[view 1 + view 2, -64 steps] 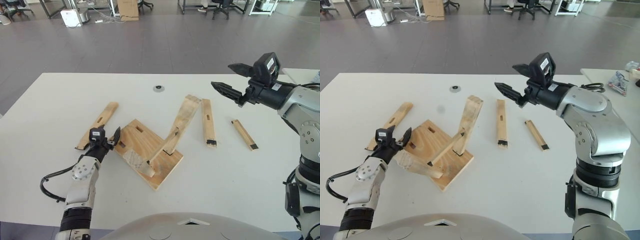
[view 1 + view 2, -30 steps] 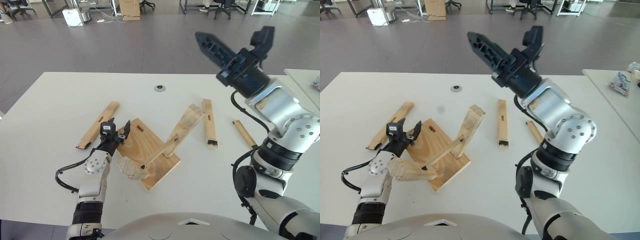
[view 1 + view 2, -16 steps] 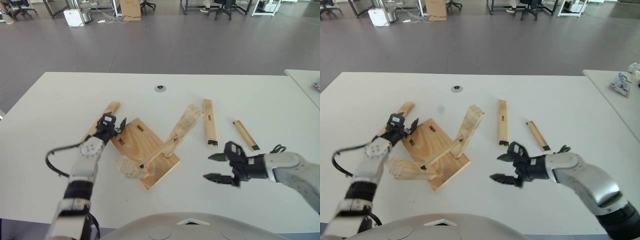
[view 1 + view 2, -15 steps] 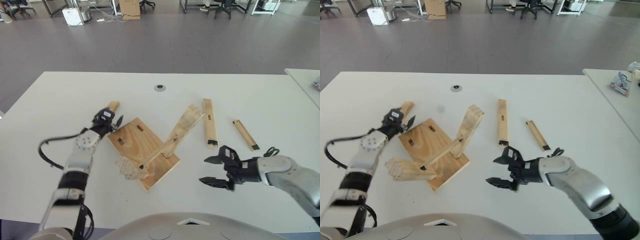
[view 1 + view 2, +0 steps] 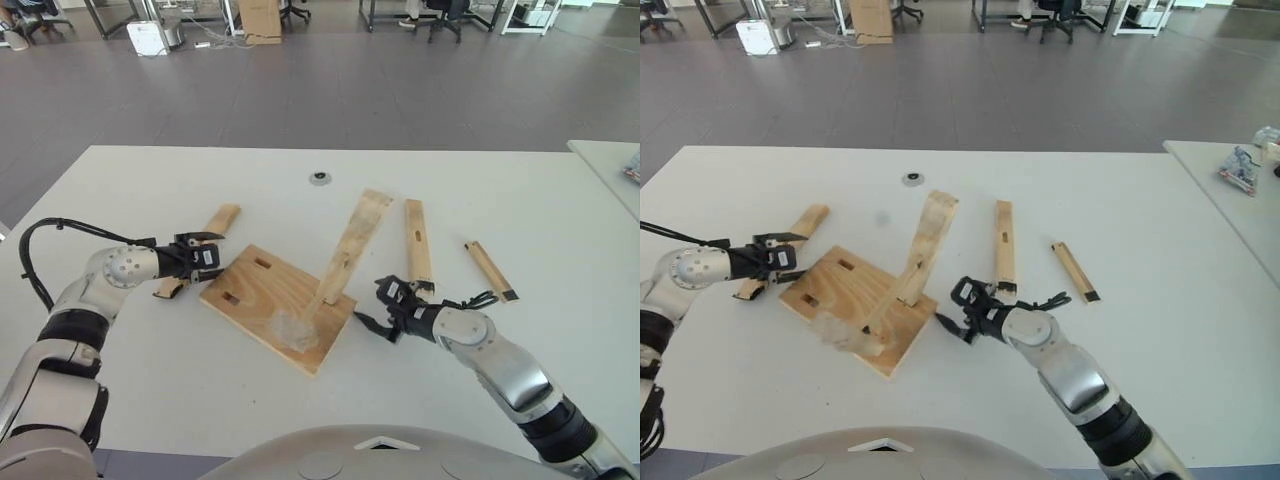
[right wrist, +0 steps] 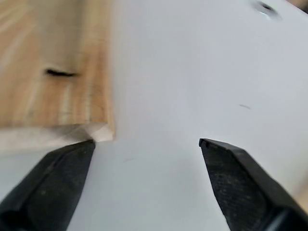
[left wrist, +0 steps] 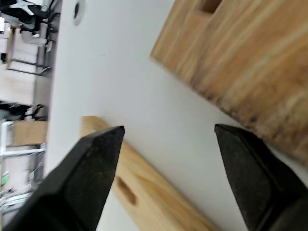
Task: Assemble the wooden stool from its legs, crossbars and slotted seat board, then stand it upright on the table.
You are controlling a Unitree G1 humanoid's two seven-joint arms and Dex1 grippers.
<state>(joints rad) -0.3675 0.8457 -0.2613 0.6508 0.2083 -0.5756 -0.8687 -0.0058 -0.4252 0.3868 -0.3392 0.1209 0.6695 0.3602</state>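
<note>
My L pincer (image 7: 168, 129) is wide open, low over the worktop (image 5: 120, 190), at the middle of 1 loose slotted leg (image 5: 222, 217), just beside the seat board (image 5: 262, 300) left corner. R pincer (image 6: 147, 142) also wide, just off the board's right corner. Board lies mid-worktop, 2 legs joined by a crossbar slanting up from it. To the right: 1 long slotted leg (image 5: 415, 245), 1 short crossbar (image 5: 489, 269). Small disc (image 5: 319, 178) on far side. Worktop edges well apart from all parts.

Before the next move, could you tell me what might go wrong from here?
The legs stand tilted on the seat board; the open right claw at the board's corner could knock them over. The open left claw sits between board and loose leg and may shove either aside.
</note>
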